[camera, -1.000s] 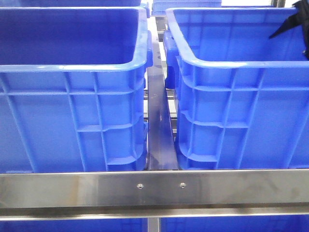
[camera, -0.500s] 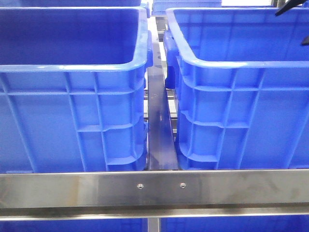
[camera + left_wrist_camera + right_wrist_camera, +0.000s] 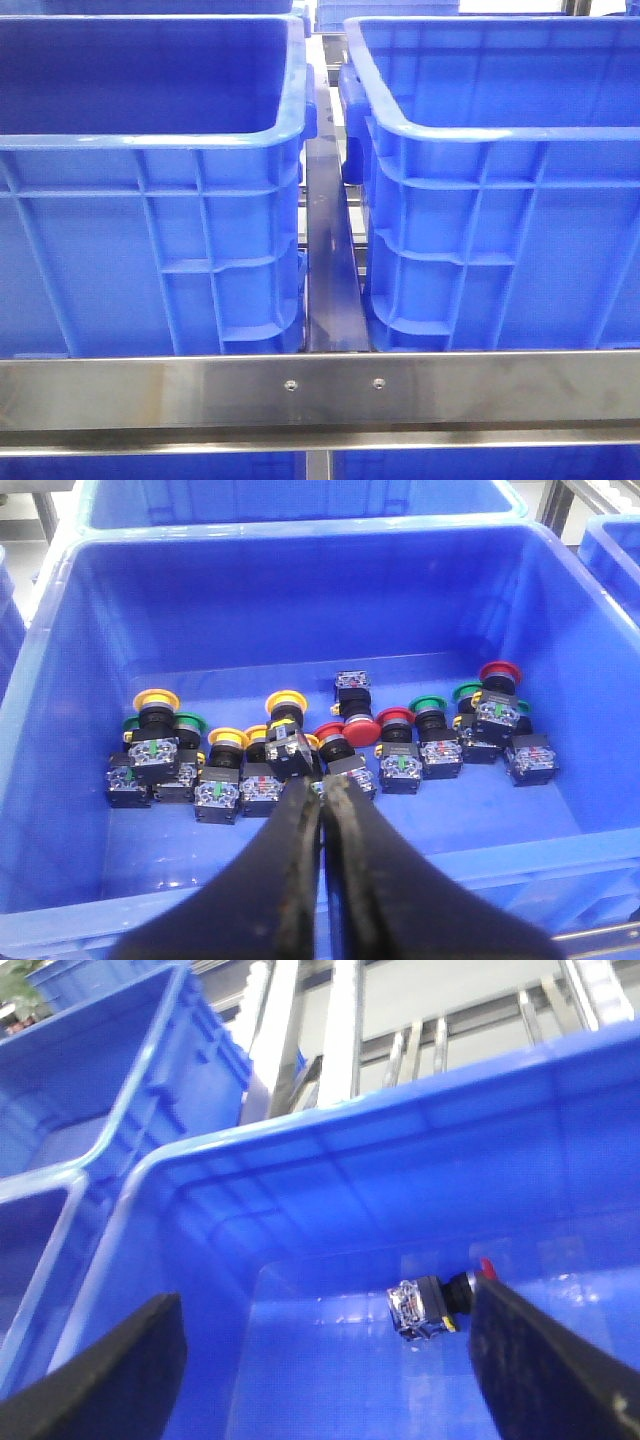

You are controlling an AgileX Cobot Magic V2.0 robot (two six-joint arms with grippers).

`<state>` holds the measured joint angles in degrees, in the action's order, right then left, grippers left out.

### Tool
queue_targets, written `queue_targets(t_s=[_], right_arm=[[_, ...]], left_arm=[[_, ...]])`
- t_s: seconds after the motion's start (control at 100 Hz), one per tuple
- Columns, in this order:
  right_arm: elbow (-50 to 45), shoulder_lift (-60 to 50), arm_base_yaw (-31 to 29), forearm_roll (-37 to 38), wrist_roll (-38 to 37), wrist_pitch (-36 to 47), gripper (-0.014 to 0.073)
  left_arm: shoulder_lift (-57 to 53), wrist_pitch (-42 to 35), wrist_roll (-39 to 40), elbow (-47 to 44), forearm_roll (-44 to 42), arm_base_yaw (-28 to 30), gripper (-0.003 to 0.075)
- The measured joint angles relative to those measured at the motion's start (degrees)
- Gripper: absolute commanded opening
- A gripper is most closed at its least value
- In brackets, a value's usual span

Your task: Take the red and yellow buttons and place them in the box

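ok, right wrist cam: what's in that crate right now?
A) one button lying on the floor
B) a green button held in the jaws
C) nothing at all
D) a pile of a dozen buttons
A: a single button lies on its side on the crate floor, between the wide-open fingers of the right gripper, with nothing held.
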<state>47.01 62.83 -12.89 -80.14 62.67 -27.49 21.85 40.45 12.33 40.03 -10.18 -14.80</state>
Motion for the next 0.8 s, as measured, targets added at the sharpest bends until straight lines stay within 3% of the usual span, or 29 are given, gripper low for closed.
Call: queue_targets(t_s=[0.29, 0.8], right_arm=[[-6.61, -15.50, 0.63, 7.64, 0.33, -0.89, 0.0603], [-18.45, -38.80, 0.62, 13.99, 0.64, -2.95, 0.0587]], left_arm=[[0.00, 0.00, 0.00, 0.00, 0.00, 0.00, -0.0019], [0.00, 0.00, 0.00, 0.00, 0.00, 0.00, -0.0019]])
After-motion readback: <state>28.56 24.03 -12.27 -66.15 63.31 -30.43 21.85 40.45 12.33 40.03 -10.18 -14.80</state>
